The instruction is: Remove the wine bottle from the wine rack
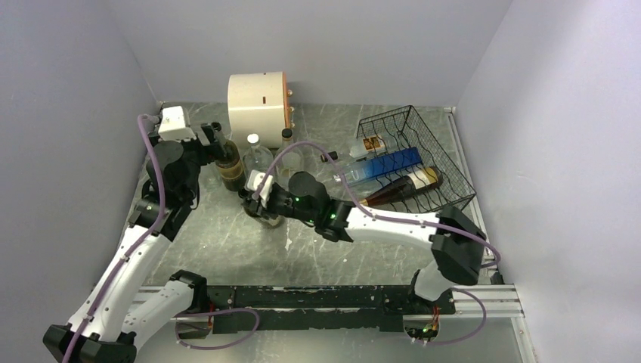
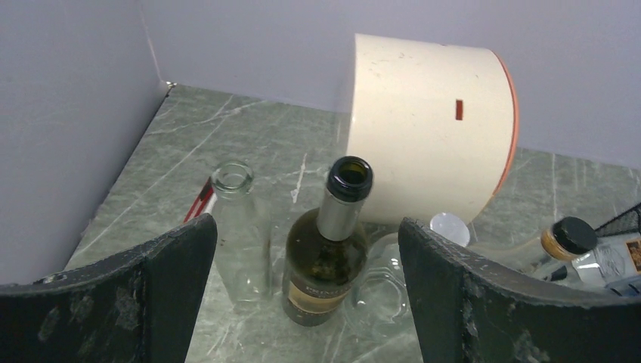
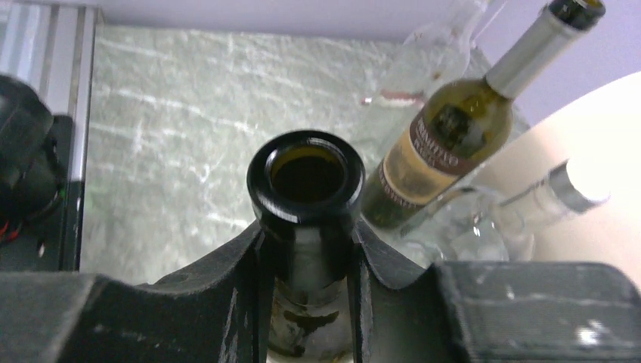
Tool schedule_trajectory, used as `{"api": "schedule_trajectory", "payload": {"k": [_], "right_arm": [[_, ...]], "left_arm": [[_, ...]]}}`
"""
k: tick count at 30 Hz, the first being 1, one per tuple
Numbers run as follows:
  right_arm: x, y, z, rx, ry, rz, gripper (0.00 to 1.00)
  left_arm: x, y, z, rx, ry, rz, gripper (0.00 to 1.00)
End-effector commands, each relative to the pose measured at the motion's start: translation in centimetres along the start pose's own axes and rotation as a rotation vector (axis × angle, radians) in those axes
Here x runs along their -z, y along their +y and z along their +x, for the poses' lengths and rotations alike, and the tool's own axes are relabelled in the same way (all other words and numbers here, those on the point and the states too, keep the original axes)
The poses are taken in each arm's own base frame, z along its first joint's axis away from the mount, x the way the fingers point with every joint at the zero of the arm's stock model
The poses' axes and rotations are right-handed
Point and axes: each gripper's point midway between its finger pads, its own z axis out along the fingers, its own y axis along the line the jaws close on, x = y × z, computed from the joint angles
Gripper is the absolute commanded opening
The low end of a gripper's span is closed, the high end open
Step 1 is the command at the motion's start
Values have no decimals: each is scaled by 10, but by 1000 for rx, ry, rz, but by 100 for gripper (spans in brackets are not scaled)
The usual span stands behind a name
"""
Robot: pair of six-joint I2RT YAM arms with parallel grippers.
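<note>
- Found right gripper (image 3: 306, 261) clamped on upright dark bottle (image 3: 306, 214), centre of surface (image 1: 227, 249).
- Noted left gripper (image 2: 306, 225) spread apart near back-left corner.
- Saw wine rack (image 1: 420, 127) at back-right corner.

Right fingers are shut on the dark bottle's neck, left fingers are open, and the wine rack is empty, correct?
No: the wine rack is not empty. The top external view shows bottles lying in it, among them a blue-labelled bottle and a brown bottle. The rest holds: right fingers shut on the dark bottle, left fingers open.
</note>
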Motion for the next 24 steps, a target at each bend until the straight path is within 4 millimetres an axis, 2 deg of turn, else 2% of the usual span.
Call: {"api": "schedule_trajectory", "payload": {"k": [1,5,10,19,24], "right_arm": [[-17,-30,-97,-12,-346,84,0],[-38,-41,-100,-32,-378,125,0],[-57,-60,-90,-62,-336,192,0],[-68,-92,-63,-175,-238,221,0],[-67,-98,-49,-232,-197,220,0]], "left_arm": [[0,16,-16,32,-53,-33,93],[-4,32,-22,87,-63,-45,93],[2,33,-29,80,-81,-47,93],[6,28,-31,70,-88,-38,93],[5,27,-30,72,-85,-36,93]]}}
